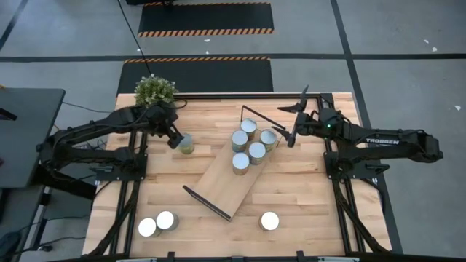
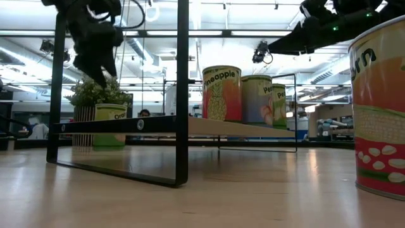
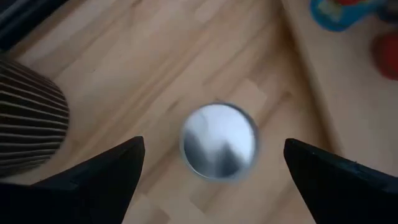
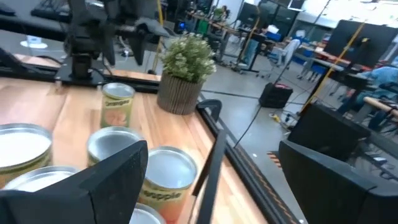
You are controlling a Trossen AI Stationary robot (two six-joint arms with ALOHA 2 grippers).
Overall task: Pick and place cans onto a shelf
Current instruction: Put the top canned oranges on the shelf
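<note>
five cans (image 1: 248,143) on shelf (image 1: 231,177), three nearer front

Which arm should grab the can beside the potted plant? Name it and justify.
Left. Its hand hovers open right above that can, whose silver top sits between its fingers in the left wrist view. The right hand is across the shelf, near the cans already placed there.

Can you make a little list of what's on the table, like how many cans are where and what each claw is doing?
cans on shelf: five
cans at front left of table: two
can at front right: one
can near plant: one, greenish label
left claw: open, above the can near the plant
right claw: open, raised beside the shelf's cans, holding nothing
</note>
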